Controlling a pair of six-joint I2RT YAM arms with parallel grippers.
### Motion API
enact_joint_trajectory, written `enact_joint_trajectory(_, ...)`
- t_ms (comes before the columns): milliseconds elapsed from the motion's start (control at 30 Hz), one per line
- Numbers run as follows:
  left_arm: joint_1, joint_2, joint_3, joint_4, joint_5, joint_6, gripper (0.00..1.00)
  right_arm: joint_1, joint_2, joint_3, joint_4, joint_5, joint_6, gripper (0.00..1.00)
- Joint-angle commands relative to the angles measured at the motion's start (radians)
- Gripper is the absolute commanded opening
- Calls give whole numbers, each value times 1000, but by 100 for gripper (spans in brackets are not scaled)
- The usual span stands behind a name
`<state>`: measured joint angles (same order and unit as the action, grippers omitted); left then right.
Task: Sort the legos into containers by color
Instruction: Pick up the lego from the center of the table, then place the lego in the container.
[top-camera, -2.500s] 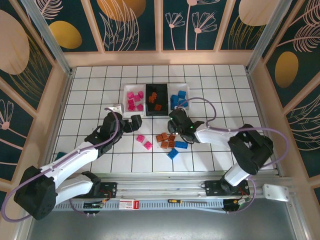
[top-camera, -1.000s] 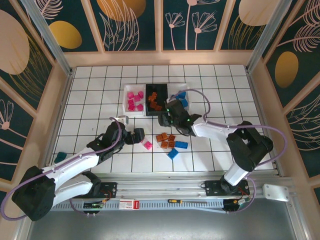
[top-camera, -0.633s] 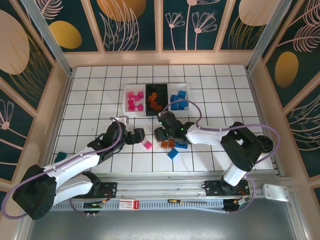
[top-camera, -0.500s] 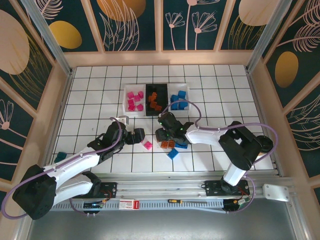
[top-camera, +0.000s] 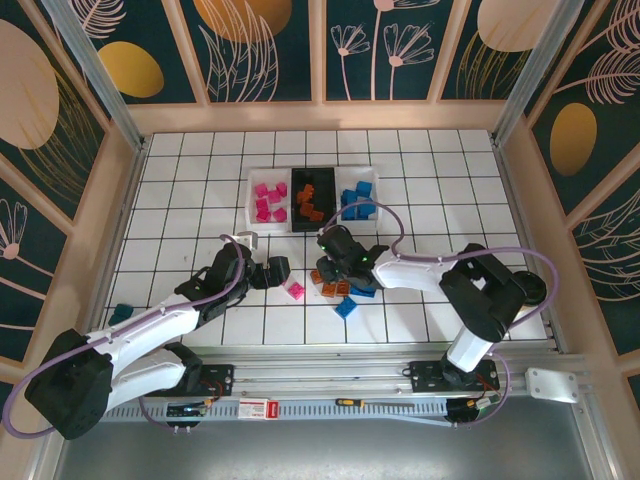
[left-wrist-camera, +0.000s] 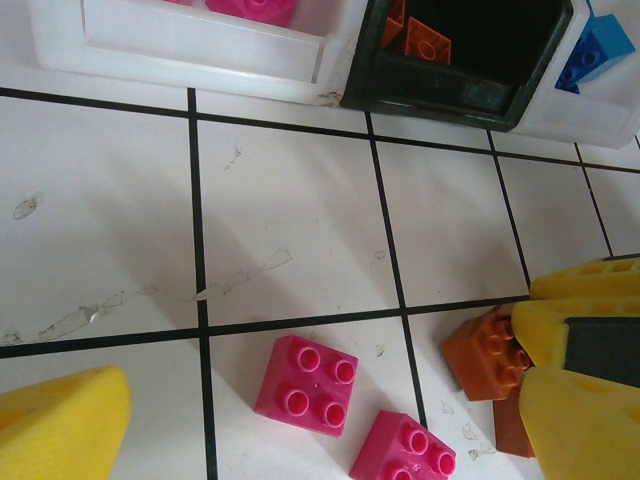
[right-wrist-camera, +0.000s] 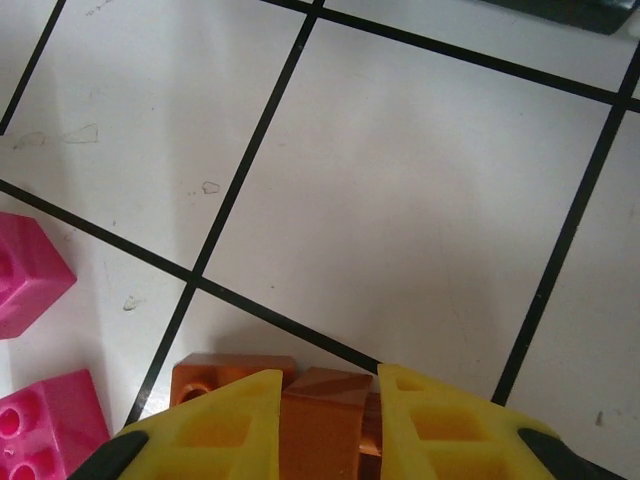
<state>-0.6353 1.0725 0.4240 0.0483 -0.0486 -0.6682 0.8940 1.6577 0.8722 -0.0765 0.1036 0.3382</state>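
Three containers sit side by side at the back: a white one (top-camera: 252, 200) with pink legos, a black one (top-camera: 296, 222) with orange legos, and a white one (top-camera: 374, 190) with blue legos. Loose legos lie in front of them: pink (top-camera: 295, 290), orange (top-camera: 331, 287) and blue (top-camera: 346, 307). My right gripper (top-camera: 322, 273) is down on the orange pile, shut on an orange lego (right-wrist-camera: 322, 420), with another orange brick (right-wrist-camera: 215, 370) just left of it. My left gripper (top-camera: 277, 272) hangs open above two pink legos (left-wrist-camera: 306, 383); one yellow finger (left-wrist-camera: 60, 420) shows at the lower left.
Wooden walls (top-camera: 128, 150) enclose the tiled table. A teal piece (top-camera: 120, 312) lies by the left wall. The two grippers are close together, with yellow fingers (left-wrist-camera: 585, 285) beside an orange brick (left-wrist-camera: 487, 350) in the left wrist view. A screwdriver (top-camera: 350, 402) rests on the front rail.
My right gripper came down from beside the black container to the orange pile and closed on an orange lego. The left arm has moved down and sideways, still open.
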Motion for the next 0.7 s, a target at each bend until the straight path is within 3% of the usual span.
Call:
enact_joint_trajectory(0,-5,-8,4,-4,20,-10,99,-8,-78,0,-13,16,-17,23)
enact_joint_trajectory(167,-4,-10,11,-1,31,-7,99,-34,-133,68,-17,0,-42,22)
enact_joint_trajectory(300,-4,-1,15,2,36,-7,99,-81,-84,168,24,-5,-59,22)
enact_joint_trajectory(667,-4,30,44,-2,48,8,99,-212,287,534,78,-50,-50,23)
